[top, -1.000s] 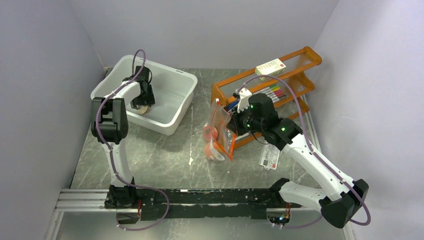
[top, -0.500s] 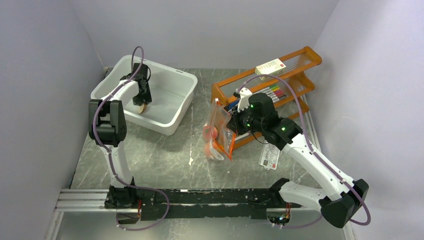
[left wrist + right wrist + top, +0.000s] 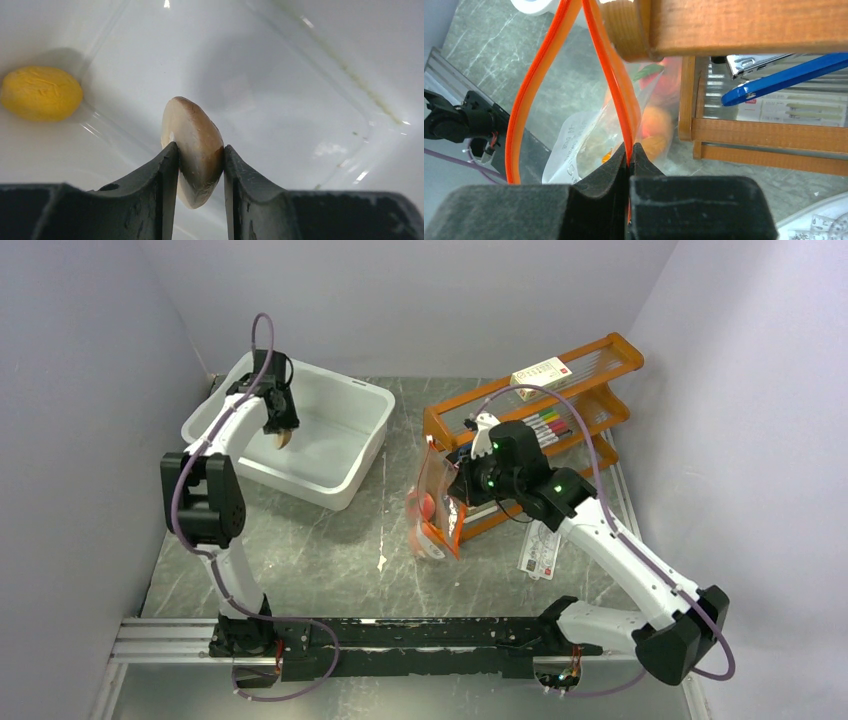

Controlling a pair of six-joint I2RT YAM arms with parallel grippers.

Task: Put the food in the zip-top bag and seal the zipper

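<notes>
Left gripper [image 3: 200, 152] is clamping a tan food piece [image 3: 192, 120] above the white tub [image 3: 355, 440]. Right gripper [image 3: 629, 152] is pinching the zipper [image 3: 524, 90], holding the zip-top bag [image 3: 437, 515] agape. Carrying the piece across looks next.

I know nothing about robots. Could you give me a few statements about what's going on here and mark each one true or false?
1. The left end effector grips a tan food piece over the white tub. True.
2. Nothing else lies in the tub. False: a yellow piece lies on its floor.
3. The right end effector pinches the zipper of the zip-top bag. True.
4. The bag is sealed. False: its mouth gapes, with the two strips apart.
</notes>
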